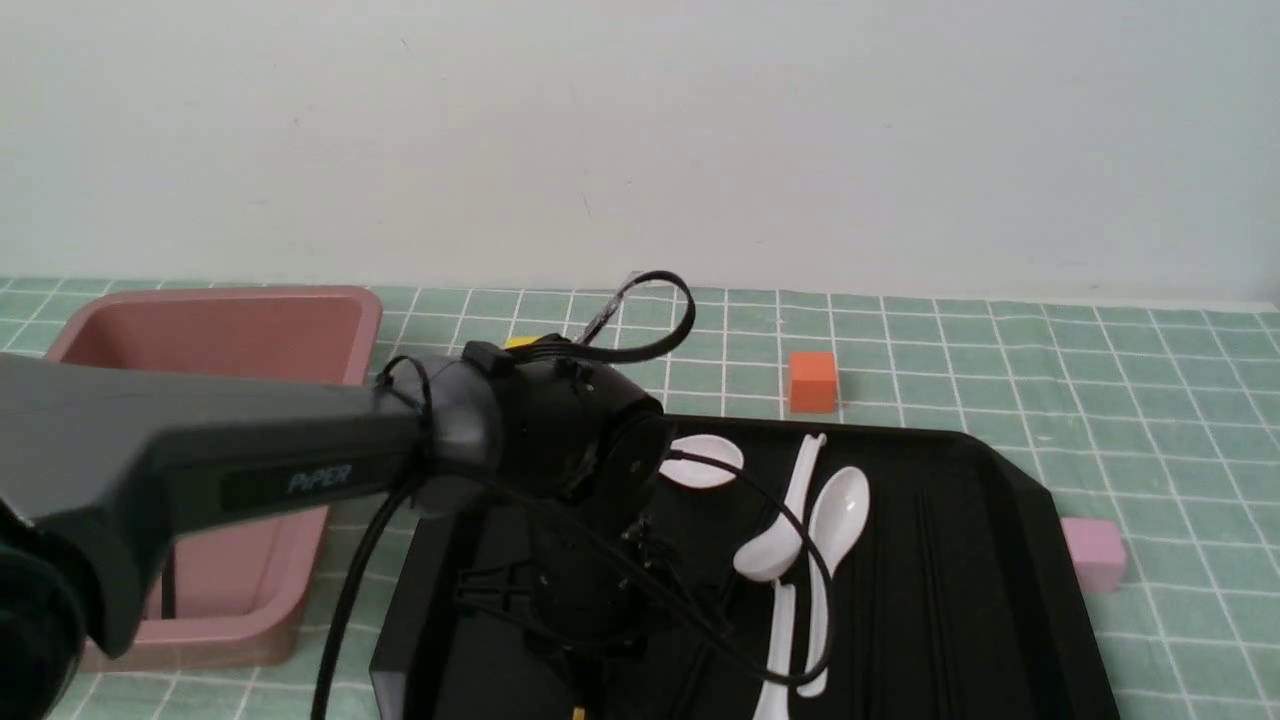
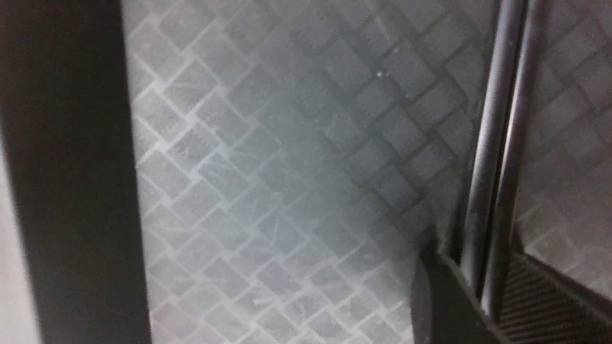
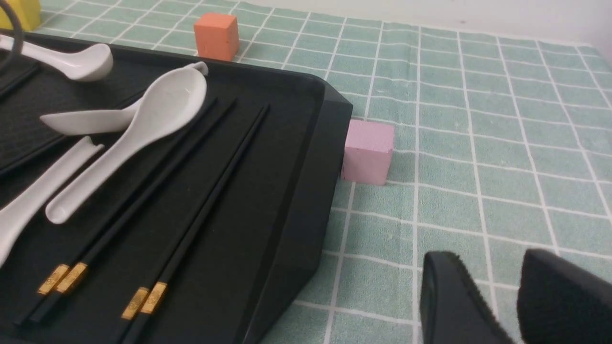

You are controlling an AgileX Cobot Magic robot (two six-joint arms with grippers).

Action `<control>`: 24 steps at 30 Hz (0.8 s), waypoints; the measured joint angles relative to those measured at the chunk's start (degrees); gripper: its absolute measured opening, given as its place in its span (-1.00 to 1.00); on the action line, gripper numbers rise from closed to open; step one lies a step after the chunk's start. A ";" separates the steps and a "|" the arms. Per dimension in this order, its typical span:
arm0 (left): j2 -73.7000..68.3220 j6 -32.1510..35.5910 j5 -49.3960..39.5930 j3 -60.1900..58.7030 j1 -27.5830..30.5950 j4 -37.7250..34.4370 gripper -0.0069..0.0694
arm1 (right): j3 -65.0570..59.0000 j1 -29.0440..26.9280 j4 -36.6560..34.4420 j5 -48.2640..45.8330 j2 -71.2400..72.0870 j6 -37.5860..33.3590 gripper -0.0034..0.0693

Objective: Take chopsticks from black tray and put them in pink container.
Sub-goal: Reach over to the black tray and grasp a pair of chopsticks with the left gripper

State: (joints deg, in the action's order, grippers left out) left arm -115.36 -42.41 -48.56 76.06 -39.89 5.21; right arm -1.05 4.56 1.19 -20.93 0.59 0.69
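Note:
The black tray lies right of centre, and the pink container stands to its left. My left arm reaches over the tray's left part with the wrist pointing down. Close above the tray's patterned floor, my left gripper is closing on a pair of black chopsticks. One yellow tip shows below the wrist. Two more yellow-banded pairs lie in the tray's right part. My right gripper hangs over the green cloth beside the tray, slightly open and holding nothing.
Several white spoons lie in the tray's middle. An orange cube sits behind the tray and a pale pink cube touches its right side. A yellow cube is near the far left corner. A checked green cloth covers the table.

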 joint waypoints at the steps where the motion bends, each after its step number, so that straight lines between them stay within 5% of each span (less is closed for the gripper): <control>1: -0.07 0.00 -0.07 0.07 0.00 0.00 -0.32 | 0.00 0.00 0.00 0.00 0.00 0.00 -0.25; 13: 1.74 -0.17 -2.78 -0.21 0.00 -1.23 -0.52 | 0.00 0.00 0.00 0.00 0.00 0.00 -0.25; 24: 22.84 -0.26 -12.55 -0.15 0.00 0.42 -0.52 | 0.00 0.00 0.00 0.00 0.00 0.00 -0.25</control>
State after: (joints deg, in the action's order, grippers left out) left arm -92.52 -42.66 -61.11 75.91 -39.89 5.63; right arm -1.05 4.56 1.19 -20.93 0.59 0.69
